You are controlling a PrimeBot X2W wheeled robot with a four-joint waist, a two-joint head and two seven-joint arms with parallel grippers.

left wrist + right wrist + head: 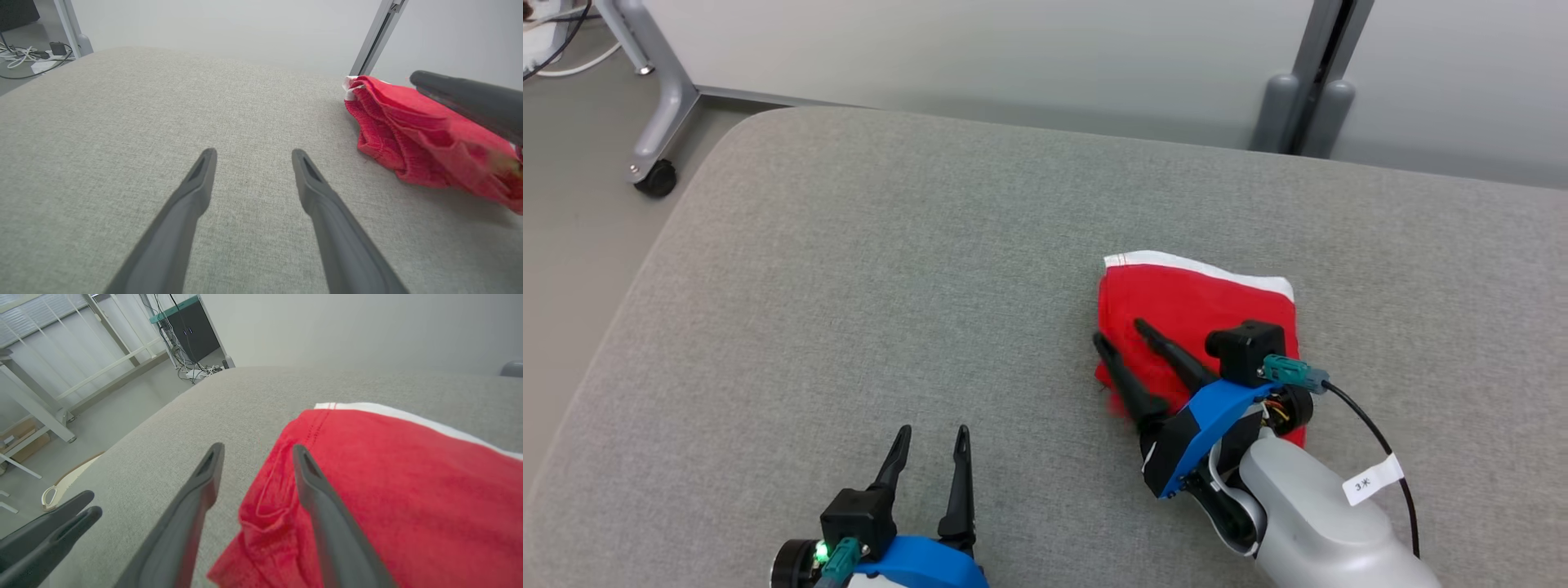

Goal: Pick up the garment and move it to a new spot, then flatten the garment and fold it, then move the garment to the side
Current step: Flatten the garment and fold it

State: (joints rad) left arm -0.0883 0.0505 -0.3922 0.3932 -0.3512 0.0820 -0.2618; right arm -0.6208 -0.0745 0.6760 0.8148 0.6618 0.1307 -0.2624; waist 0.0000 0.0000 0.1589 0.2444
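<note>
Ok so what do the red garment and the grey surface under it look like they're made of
Garment: soft matte knit, probably cotton or a blend; knit ribs show at its folded edges, a stitched seam runs down it, and a white band trims one edge. Surface: matte grey woven cloth, upholstery-like; fine flecked weave, rounded corners that look padded.

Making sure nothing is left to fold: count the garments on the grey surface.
1. The folded red garment with a white edge lies on the right part of the grey surface, its left edge by the right gripper, whose jaws stand open. Its folds could hide something smaller.
</note>
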